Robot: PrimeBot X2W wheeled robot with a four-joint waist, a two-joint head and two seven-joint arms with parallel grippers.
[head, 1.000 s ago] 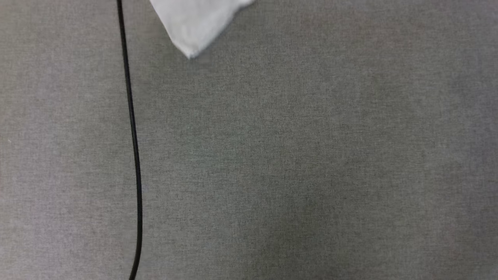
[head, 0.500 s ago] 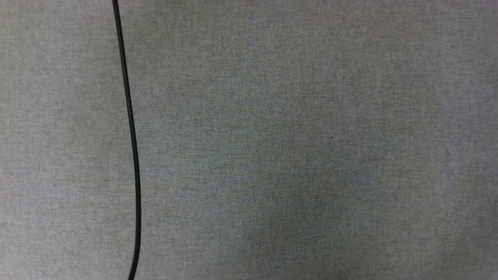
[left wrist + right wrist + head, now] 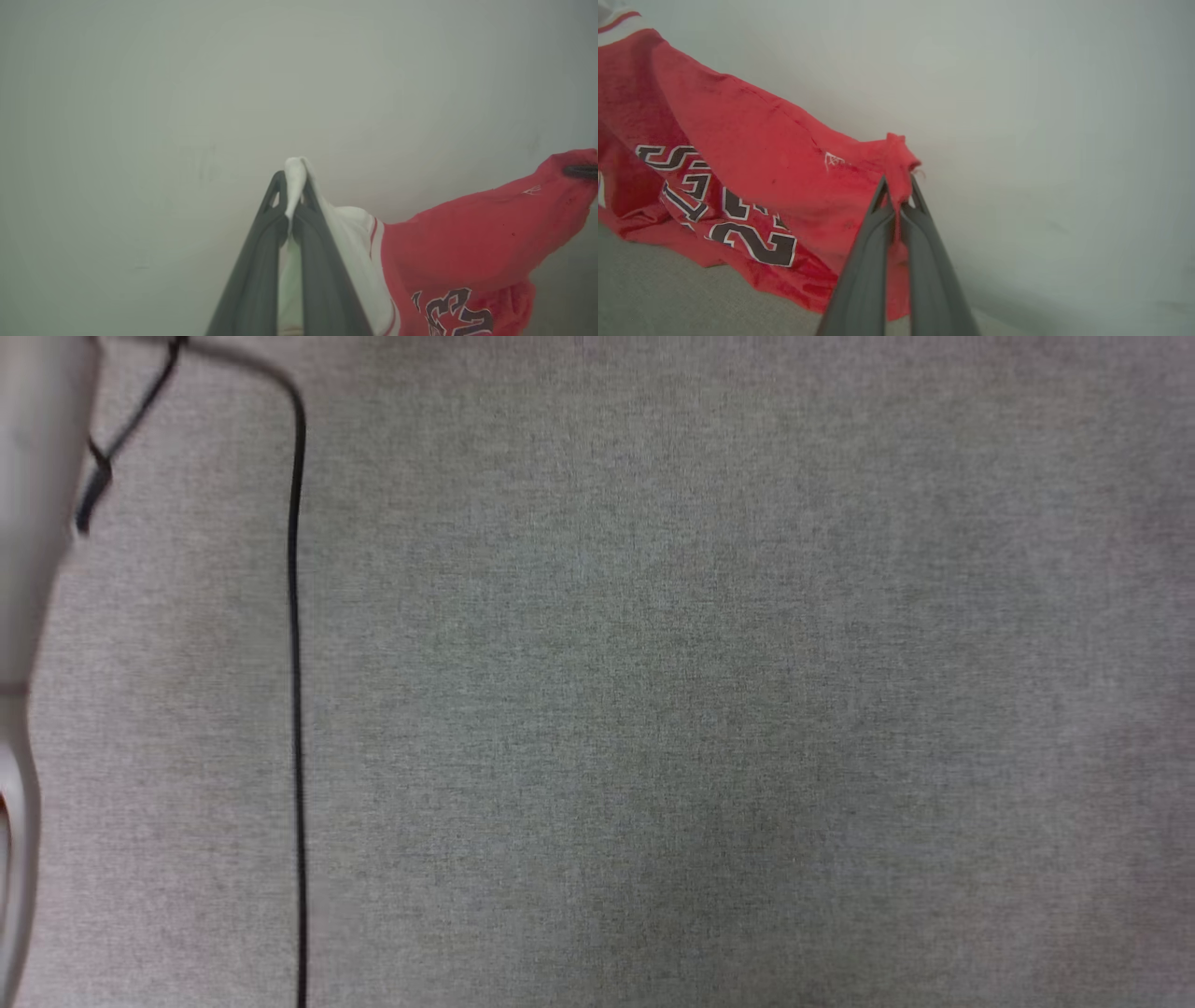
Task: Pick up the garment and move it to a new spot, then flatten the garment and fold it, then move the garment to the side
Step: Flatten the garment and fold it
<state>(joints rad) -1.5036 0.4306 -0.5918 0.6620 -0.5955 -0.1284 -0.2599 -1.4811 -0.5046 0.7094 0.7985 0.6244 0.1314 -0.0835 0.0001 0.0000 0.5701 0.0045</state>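
The garment (image 3: 467,233), a red jersey with dark white-outlined lettering and a white sleeve (image 3: 355,252), hangs stretched between both grippers in front of a pale wall. In the left wrist view my left gripper (image 3: 293,179) is shut on a fold of the white sleeve. The red cloth runs off to the right, where a dark fingertip (image 3: 579,171) of the other arm pinches it. Seen from the right wrist, my right gripper (image 3: 899,184) is shut on a bunched red fold of the garment (image 3: 752,154). The garment's lower edge touches the grey surface (image 3: 668,298).
The head view looks down on a grey woven surface (image 3: 700,709). A black cable (image 3: 297,709) runs down its left part and bends over at the top. A pale blurred forearm (image 3: 33,523) stands along the left edge.
The head camera has moved. The white cloth corner at the top of the head view a second ago is gone, and a pale forearm has come in at the left edge.
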